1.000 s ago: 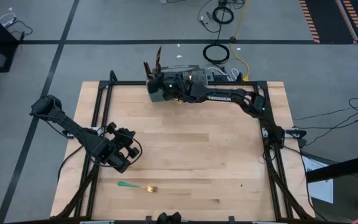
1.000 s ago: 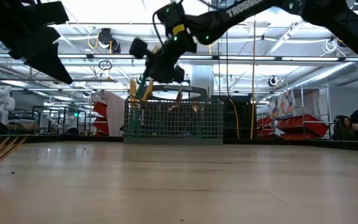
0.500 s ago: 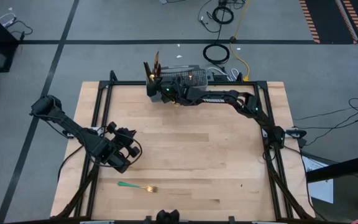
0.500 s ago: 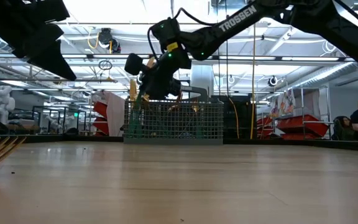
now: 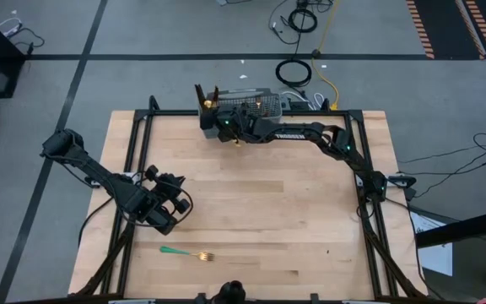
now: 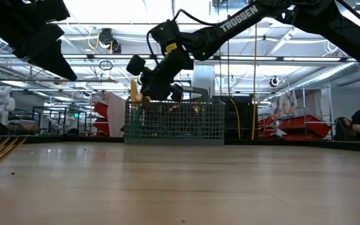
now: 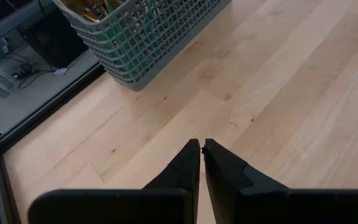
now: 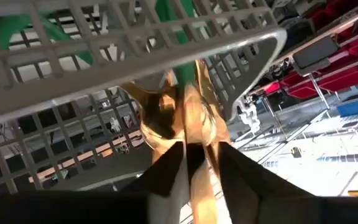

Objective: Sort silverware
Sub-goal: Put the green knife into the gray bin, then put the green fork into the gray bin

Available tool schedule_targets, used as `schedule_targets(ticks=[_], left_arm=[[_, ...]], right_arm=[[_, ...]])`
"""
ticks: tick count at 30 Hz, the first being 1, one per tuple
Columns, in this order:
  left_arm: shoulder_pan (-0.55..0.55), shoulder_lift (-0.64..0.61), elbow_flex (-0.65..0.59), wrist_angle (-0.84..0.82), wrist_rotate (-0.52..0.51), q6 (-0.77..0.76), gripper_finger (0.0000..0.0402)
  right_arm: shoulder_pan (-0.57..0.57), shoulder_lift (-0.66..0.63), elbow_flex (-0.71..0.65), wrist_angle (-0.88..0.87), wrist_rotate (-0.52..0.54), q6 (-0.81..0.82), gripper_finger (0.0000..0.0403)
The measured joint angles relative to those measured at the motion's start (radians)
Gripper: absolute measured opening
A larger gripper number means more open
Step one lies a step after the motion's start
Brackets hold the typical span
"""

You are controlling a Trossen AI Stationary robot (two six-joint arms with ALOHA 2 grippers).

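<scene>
Gold-headed cutlery is seen between the right pincer's narrowly parted fingers at the grey wire-mesh caddy, apparently so a piece drops into a compartment; whether it is gripped cannot be told. A teal-handled gold fork lies unsorted on the wooden tabletop, near the left pincer, which hangs nearly closed, empty.

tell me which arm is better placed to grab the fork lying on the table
Left. The left gripper hovers nearer the fork, while the right gripper is across the table at the caddy.
</scene>
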Motion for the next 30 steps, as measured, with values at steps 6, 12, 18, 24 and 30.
schedule_targets(ticks=[6,12,18,24,30], left_arm=[[0.000,0.000,0.000,-0.001,0.000,0.000,0.0032],[0.000,0.000,0.000,-0.001,0.009,0.001,0.0032],[0.000,0.000,0.000,-0.001,0.023,0.000,0.0032],[0.000,0.000,0.000,0.003,0.035,0.000,0.0032],[0.000,0.000,0.000,0.003,0.043,-0.001,0.0032]], right_arm=[[-0.001,0.000,0.000,0.031,0.004,0.002,0.0138],[0.001,-0.033,0.000,0.122,0.030,0.038,0.0161],[0.001,-0.115,0.000,0.046,0.065,0.132,0.0160],[-0.032,-0.216,-0.001,0.040,0.094,0.241,0.0161],[-0.065,-0.329,-0.001,0.121,0.194,0.542,0.0158]])
